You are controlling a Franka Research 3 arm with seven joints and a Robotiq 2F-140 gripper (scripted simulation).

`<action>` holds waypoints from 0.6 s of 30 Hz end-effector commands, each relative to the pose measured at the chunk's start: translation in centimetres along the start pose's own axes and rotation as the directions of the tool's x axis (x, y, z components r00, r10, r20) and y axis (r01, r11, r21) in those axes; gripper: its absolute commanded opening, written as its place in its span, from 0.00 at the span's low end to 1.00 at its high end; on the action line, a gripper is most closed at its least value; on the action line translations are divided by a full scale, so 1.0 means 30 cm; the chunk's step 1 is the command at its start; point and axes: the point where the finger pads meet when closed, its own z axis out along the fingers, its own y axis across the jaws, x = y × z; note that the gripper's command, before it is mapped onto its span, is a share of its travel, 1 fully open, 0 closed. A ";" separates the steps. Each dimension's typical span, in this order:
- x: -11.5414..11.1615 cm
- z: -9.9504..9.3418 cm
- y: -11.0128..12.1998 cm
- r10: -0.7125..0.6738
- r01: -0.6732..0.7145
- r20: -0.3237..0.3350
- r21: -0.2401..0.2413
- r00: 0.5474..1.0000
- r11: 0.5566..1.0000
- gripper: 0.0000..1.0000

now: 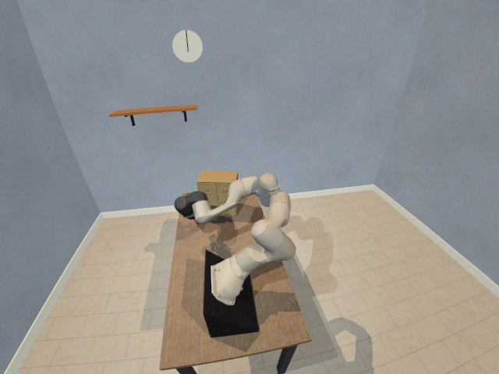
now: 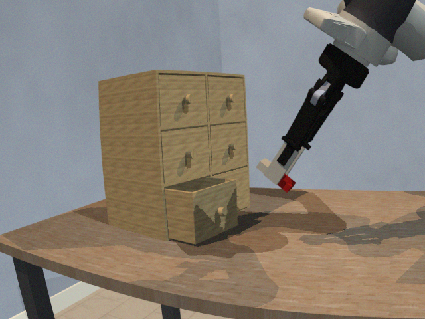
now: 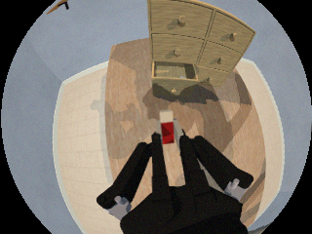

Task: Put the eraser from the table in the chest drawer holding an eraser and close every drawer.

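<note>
Red at one end and off-white at the other, the eraser (image 1: pixel 197 223) (image 2: pixel 286 183) (image 3: pixel 167 133) is up in the air, gripped across its middle by the pincer (image 2: pixel 280 175) (image 3: pixel 167 126). The pincer is closed on it, and both ends poke out past the fingertips. From the side I can see the pincer slanting down toward the chest (image 1: pixel 217 177) (image 2: pixel 132 147) (image 3: pixel 163 17), with the eraser tilted too, its red end lower than the pale one. It hangs above the worktop (image 1: pixel 185 281) (image 2: pixel 342 274) (image 3: pixel 119 88), in front of the chest and apart from it.

The chest stands upright, all light wood, with six drawers in two columns of three. Facing it, I see the bottom left drawer (image 2: pixel 206 231) (image 3: pixel 163 87) pulled partway out, its round knob sticking forward. The other five look pushed in. Inside the open one, the view from the wrist catches a tan strip and a small pale bluish bit, too small for me to name.

The white arm (image 1: pixel 274 241) (image 2: pixel 363 34) rises from a black block (image 1: pixel 229 328) on the worktop and bends around toward the chest, its dark last section beside the chest as seen from above. On the blue wall are an orange-brown shelf (image 1: pixel 153 110) (image 3: pixel 58 6) and a round pale clock (image 1: pixel 195 46).
</note>
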 end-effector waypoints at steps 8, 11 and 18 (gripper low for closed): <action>0.004 0.005 0.004 0.116 -0.130 -0.370 -0.013 0.922 0.991 0.11; 0.002 0.005 0.004 0.115 -0.130 -0.391 -0.013 0.913 0.991 0.11; -0.008 0.005 0.002 0.106 -0.130 -0.497 -0.013 0.861 0.991 0.11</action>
